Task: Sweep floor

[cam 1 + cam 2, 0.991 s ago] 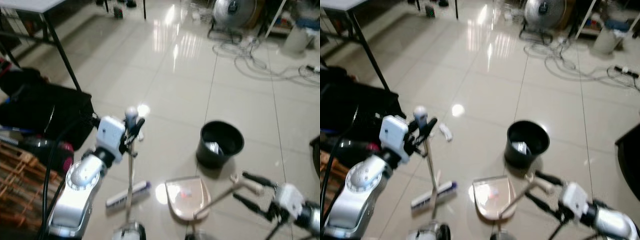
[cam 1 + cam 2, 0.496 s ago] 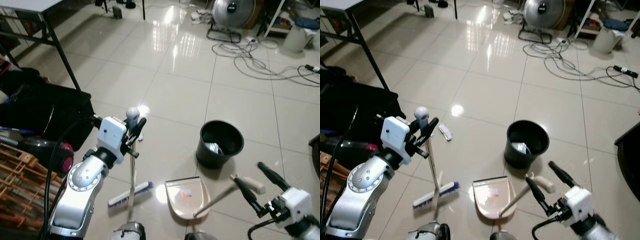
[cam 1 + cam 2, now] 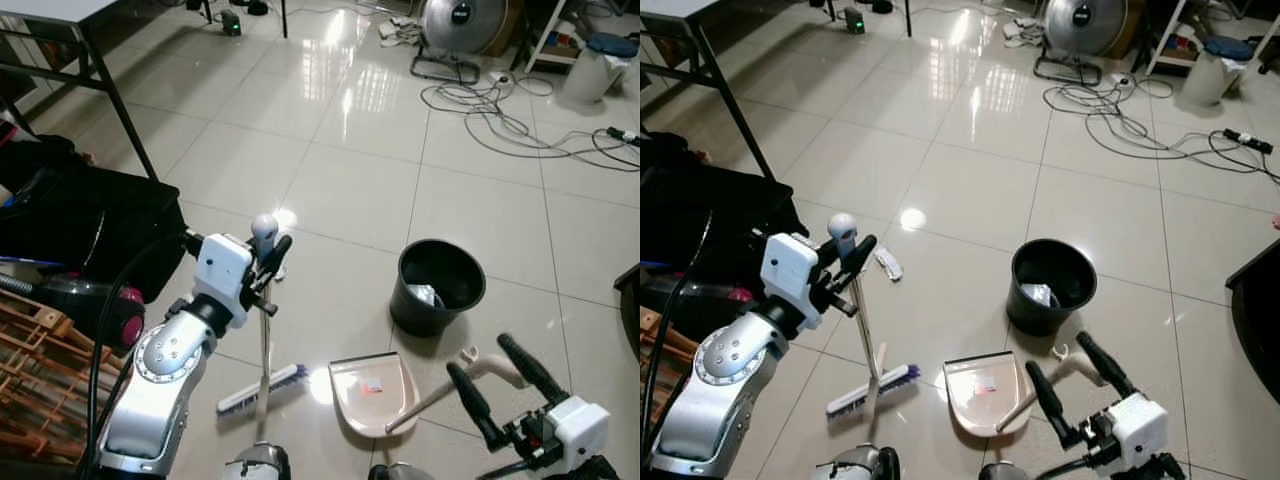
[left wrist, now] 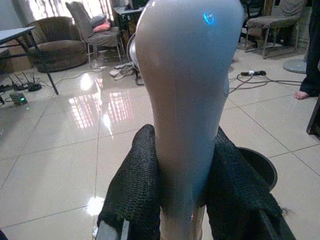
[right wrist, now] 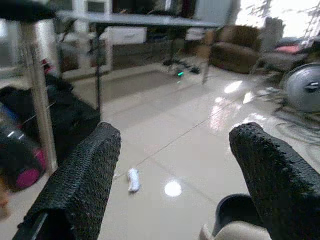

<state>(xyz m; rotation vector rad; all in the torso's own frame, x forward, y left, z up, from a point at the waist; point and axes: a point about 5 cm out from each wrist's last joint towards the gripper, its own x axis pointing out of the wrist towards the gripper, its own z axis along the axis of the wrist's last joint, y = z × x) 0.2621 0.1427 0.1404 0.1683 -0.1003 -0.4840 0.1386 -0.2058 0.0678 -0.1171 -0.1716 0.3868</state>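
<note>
Broom (image 3: 262, 345) stays clamped in left tool (image 3: 268, 262); right tool (image 3: 490, 385), spread, has neared dustpan (image 3: 373, 393).

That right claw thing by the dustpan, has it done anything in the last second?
The right gripper swung from lying sideways beside the dustpan handle to pointing forward with open fingers either side of its grip, not closed. The left gripper stayed clamped on the broom; dustpan and bin unchanged.

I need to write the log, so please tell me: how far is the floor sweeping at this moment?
Done: a small pink scrap lies in the beige plastic dustpan, and the black round bin holds some crumpled waste. In hand: the left gripper grips the silver-handled broom; the right gripper is open around the dustpan's handle. Left: a small white piece of litter on the tiles, and probably emptying the dustpan into the bin.
</note>
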